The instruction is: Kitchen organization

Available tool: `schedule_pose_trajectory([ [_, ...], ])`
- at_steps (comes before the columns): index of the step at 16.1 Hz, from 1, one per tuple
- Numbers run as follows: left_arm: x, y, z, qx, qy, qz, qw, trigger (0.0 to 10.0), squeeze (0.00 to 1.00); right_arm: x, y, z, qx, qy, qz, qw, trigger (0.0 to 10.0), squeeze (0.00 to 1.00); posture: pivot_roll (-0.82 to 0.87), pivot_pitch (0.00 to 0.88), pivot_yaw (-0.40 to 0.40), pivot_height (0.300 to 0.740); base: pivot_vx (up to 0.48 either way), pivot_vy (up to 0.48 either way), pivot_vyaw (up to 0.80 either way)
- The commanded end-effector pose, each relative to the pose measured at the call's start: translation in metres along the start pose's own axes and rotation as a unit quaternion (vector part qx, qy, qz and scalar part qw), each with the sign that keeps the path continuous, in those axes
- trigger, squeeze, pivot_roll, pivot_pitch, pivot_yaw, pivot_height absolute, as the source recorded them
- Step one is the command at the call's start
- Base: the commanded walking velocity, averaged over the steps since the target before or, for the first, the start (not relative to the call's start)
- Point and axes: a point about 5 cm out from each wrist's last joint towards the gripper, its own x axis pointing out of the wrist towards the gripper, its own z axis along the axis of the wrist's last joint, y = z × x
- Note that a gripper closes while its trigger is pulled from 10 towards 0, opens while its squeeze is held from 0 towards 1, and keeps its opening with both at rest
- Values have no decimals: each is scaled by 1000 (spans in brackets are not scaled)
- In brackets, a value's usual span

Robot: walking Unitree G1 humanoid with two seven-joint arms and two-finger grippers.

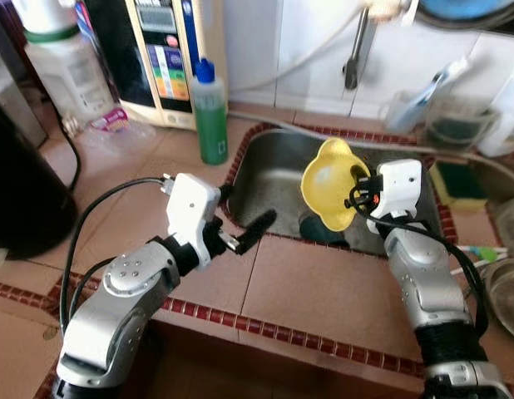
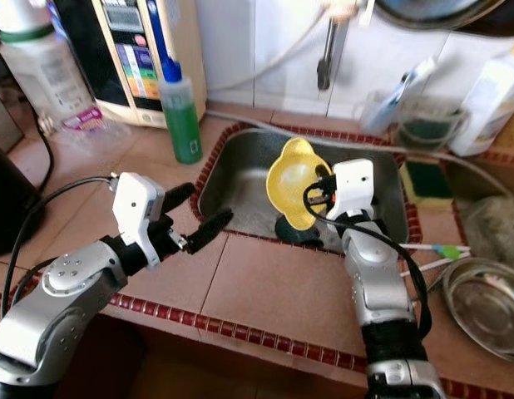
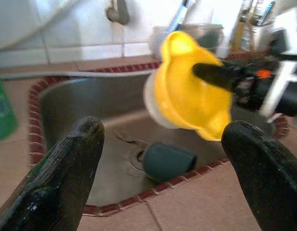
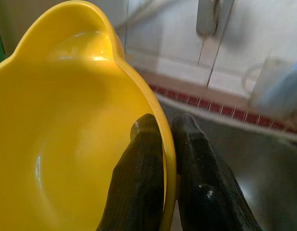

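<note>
Left eye view, over a tiled kitchen counter: at far left a dark appliance (image 1: 20,183) and a white jug (image 1: 61,71) stand by the wall, with a green squeeze bottle (image 1: 211,112) just beside the sink's (image 1: 274,170) left rim. My left gripper (image 1: 240,231) hovers over the counter at the sink's near-left corner, fingers spread wide and holding nothing. Further right, my right gripper (image 2: 317,189) pinches the rim of a yellow bowl (image 1: 328,184), one finger inside the wall and one outside, holding it tilted on edge above the basin; a dark cup (image 3: 167,161) lies on its side below it near the drain. I judge the bowl to be light, stiff plastic with a smooth, glossy skin that could slip if wet, so the thin rim is the natural place to take hold, as my right wrist view shows; the scalloped lip offers a second spot should my left gripper need to share it. At right, a green sponge (image 1: 458,184) sits on the sink's edge and a steel dish (image 2: 488,306) rests on the counter.
</note>
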Motion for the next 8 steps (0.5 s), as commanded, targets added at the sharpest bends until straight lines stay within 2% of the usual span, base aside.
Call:
schedule_pose_trajectory([
  [1, -3, -10, 5, -4, 2, -30, 1000, 10000, 0, 7, -5, 7, 4, -3, 5, 1000, 10000, 0, -73, 221, 54, 740, 0, 0, 0],
  [3, -6, -18, 9, -13, 5, -52, 999, 10000, 0, 13, -3, 10, 7, 1, 23, 1000, 10000, 0, -64, 246, 61, 740, 0, 0, 0],
  [5, -8, -20, 10, -19, 8, -59, 998, 10000, 0, 17, -3, 10, 0, 8, 35, 999, 10000, 0, -59, 257, 63, 740, 0, 0, 0],
  [8, -11, -24, 13, -22, 16, -65, 998, 10000, 0, 27, 2, 13, 15, 11, 73, 997, 10000, 0, -43, 273, 68, 740, 0, 0, 0],
])
